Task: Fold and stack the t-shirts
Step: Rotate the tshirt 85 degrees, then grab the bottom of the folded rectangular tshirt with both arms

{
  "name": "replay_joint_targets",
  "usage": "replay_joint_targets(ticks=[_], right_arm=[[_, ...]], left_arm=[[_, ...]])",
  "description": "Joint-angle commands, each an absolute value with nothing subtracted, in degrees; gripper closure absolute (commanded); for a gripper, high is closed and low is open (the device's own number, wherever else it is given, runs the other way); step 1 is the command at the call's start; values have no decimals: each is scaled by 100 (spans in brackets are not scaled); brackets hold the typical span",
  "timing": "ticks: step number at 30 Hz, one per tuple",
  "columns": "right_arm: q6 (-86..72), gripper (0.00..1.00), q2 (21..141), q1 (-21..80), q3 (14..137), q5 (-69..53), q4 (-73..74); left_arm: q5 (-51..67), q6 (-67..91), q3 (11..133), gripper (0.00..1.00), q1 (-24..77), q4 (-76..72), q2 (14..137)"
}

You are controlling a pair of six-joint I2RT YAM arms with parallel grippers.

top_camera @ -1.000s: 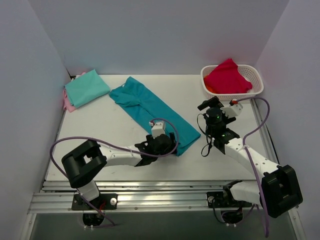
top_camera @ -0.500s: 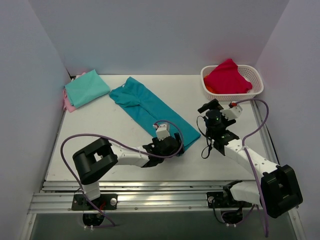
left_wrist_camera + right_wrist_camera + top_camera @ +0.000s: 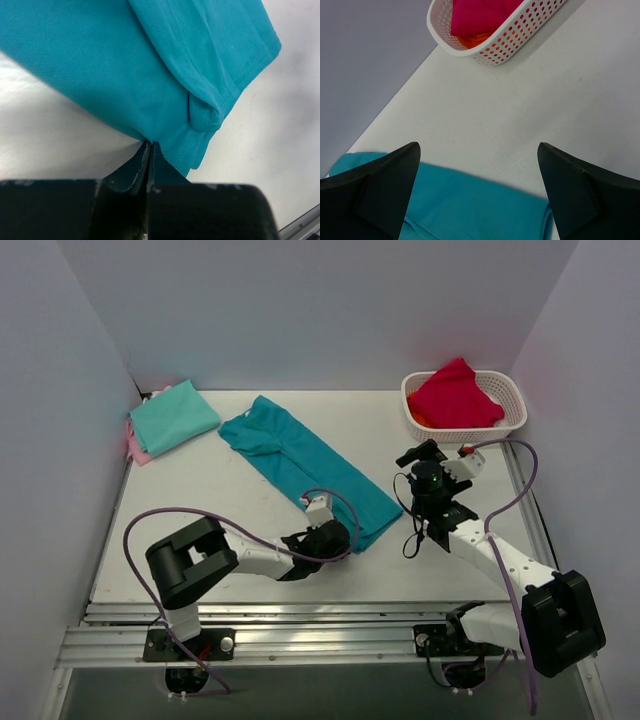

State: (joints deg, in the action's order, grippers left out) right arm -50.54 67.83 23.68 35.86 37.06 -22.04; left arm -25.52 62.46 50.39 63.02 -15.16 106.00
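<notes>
A deep teal t-shirt (image 3: 305,462) lies folded into a long strip, running diagonally across the middle of the table. My left gripper (image 3: 338,536) sits low at its near corner. In the left wrist view its jaws are pressed together on the hem of the teal t-shirt (image 3: 125,75), at the left gripper (image 3: 150,146). My right gripper (image 3: 420,456) hovers open just right of the strip. The right gripper (image 3: 478,146) has only table and the teal t-shirt (image 3: 470,210) below it. A folded mint-green t-shirt (image 3: 172,415) rests on a pink one (image 3: 138,448) at the back left.
A white perforated basket (image 3: 512,420) stands at the back right with a crimson cloth (image 3: 455,392) heaped in it. The right wrist view shows the basket (image 3: 520,37) too. Walls close in the left, back and right sides. A metal rail runs along the near edge.
The left gripper slid to the teal shirt's near corner and went from open to shut on the hem. The right arm barely moved and stays open.
</notes>
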Motion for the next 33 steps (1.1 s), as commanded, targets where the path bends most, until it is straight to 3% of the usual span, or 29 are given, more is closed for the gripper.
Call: replay_joint_targets(ticks=[1,7,13,14,15,17,23,33], right_arm=[[-5089,0,6741,2364,3577,3867,-2311],[-5185,1,6820,2469,3498,3517,-2592],[-5195,1,7347,3321,3708,3497,-2874],[-5177,1,7443,3470,3779,3559,-2883],[-5107,1,7679,3794,3849,3577,-2865],[-5098,1,7891,4059,4103,3647,-2760],[-5159,0,7964,5123,4044,3955,-2505],[-6011,1,6901,6574,3062,3869,-1520]], left_arm=[[-2847,6450,4159,98,6302,-634,10092],[-3646,7180,2911,98,6381,1043,7548],[-4965,7928,2707,97,6337,3830,5024],[-5001,7989,2611,86,6311,3954,4784],[-4992,7633,2515,42,6276,3738,4590],[-4878,7339,2391,5,6179,3411,4186],[-4888,7251,2979,6,6144,4323,4438],[-3850,7180,2883,6,6328,4069,4808]])
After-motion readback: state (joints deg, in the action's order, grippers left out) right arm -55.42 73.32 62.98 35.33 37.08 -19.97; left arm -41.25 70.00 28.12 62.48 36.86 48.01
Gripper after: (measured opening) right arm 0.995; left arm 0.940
